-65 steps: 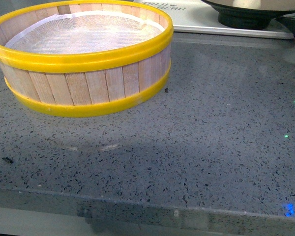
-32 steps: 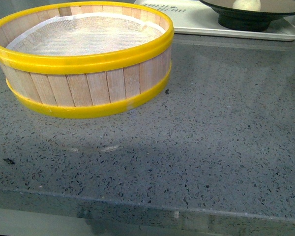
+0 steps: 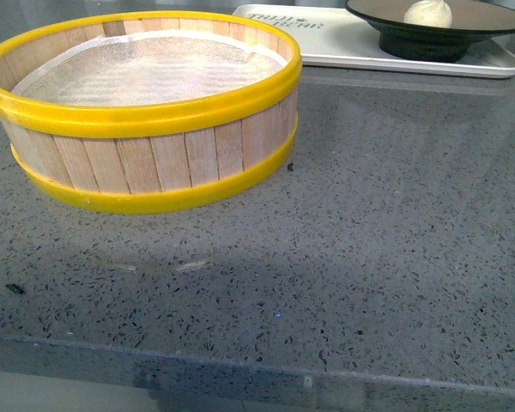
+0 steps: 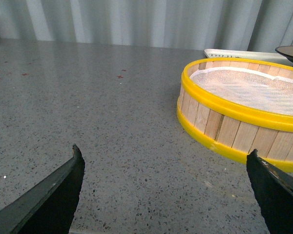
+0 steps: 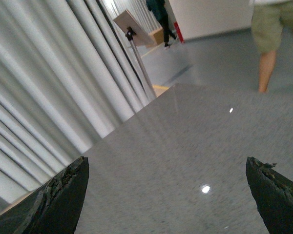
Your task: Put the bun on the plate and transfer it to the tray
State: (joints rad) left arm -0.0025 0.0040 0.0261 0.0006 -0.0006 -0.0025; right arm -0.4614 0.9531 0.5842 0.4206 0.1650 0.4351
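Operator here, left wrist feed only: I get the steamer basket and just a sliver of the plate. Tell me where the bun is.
Observer: The front view shows the bun sitting on the plate.
Operator: Confirm the plate made it to the tray.
Observer: Yes, the plate's black base stands on the white tray, behind the steamer basket and toward the robot's right.
Operator: Report the right pincer.
Observer: The right pincer is open with nothing between its fingers; it hangs over bare grey countertop, pointed away from the tray.
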